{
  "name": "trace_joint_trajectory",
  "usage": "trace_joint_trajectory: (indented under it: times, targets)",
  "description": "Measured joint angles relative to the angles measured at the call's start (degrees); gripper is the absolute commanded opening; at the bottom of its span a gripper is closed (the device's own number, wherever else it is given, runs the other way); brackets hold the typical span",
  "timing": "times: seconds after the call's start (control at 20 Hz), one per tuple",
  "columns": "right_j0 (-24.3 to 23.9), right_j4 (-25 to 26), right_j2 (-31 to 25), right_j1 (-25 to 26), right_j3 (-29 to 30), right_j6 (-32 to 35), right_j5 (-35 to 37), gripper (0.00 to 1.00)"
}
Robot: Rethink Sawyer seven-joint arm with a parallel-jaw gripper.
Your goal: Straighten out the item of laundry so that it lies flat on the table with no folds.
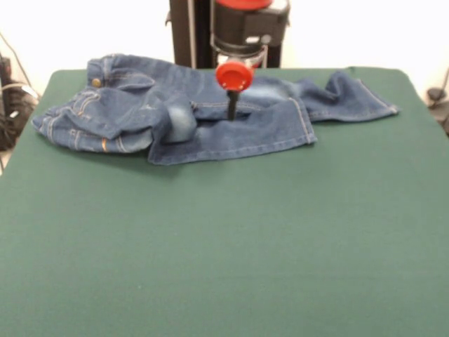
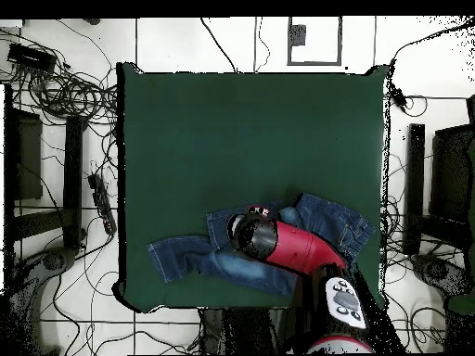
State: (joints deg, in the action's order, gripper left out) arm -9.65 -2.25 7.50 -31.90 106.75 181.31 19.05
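The blue denim jeans (image 1: 175,116) lie crumpled along the far edge of the green table (image 1: 224,246). The waist is bunched at the left; one leg is folded across the front and the other stretches right to its hem (image 1: 372,105). My gripper (image 1: 231,114) comes straight down below a red disc and hovers above the denim mid-leg. It is open above the fabric. In the overhead view the red arm (image 2: 288,246) covers the middle of the jeans (image 2: 339,221) and hides the gripper. One leg sticks out to the left (image 2: 181,255).
The robot's pedestal (image 1: 238,28) stands just behind the jeans. Cables and stands (image 2: 65,102) surround the table (image 2: 241,139) on the floor. Green cloth stretches from the jeans to the table's opposite edge.
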Motion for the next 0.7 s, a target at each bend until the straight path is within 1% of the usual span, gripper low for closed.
trace_joint_trajectory:
  times: [0.35,0.5,0.7]
  targets:
    - [-0.3,4.0,-0.1,3.7,-0.6,0.0,-0.9,1.0]
    - [-0.3,4.3,-0.2,5.6,-0.7,0.0,-1.9,1.0]
    - [0.2,4.3,-0.2,6.6,-1.0,0.0,-3.0,1.0]
